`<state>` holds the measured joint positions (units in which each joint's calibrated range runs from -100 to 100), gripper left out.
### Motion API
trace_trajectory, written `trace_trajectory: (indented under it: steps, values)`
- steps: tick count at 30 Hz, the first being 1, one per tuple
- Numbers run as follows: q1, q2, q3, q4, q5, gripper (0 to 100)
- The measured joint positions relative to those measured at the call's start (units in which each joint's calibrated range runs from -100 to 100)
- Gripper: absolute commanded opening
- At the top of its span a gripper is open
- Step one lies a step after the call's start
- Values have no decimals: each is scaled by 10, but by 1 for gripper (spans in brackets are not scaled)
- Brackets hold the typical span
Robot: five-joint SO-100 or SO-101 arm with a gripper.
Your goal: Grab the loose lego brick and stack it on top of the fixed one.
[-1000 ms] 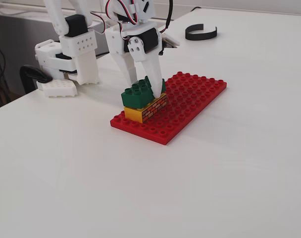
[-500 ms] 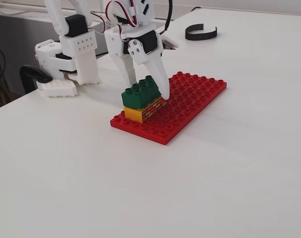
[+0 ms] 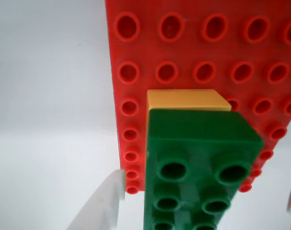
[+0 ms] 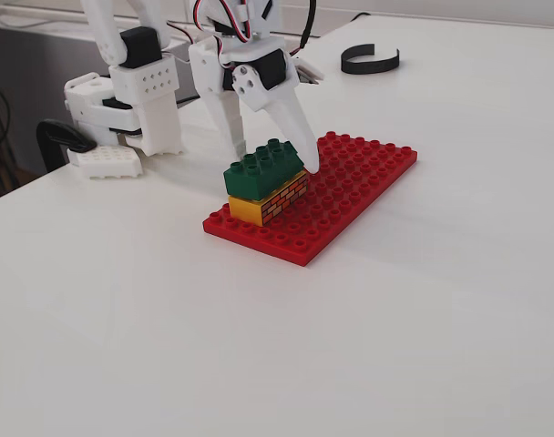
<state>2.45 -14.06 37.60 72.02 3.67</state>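
The loose lego brick (image 4: 261, 167) sat on top of the fixed one (image 4: 270, 202), near the left edge of the red baseplate (image 4: 350, 187) on the bench (image 4: 423, 309). The pincer (image 4: 275, 153) straddled it, fingers spread clear, gripping nothing. Stacking looked done; next, lift straight away without nudging it.

Green brick seated on yellow brick, both on the baseplate.

The loose lego brick (image 4: 263, 169), dark green with plain sides and eight open studs facing up, lies flat on top of the fixed one (image 4: 270, 202). That lower brick is yellow with a printed brick-wall pattern on its sides and stands on the red baseplate near its left corner in the fixed view. In the wrist view the green brick (image 3: 198, 167) sits slightly skewed, leaving a strip of yellow (image 3: 186, 99) exposed.
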Motion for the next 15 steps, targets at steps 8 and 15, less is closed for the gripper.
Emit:
trace_trajectory:
  steps: [8,15]
  values:
    - [-3,-2,-124,111,2,36]
    - [-82,-127,-286,226,3,35]
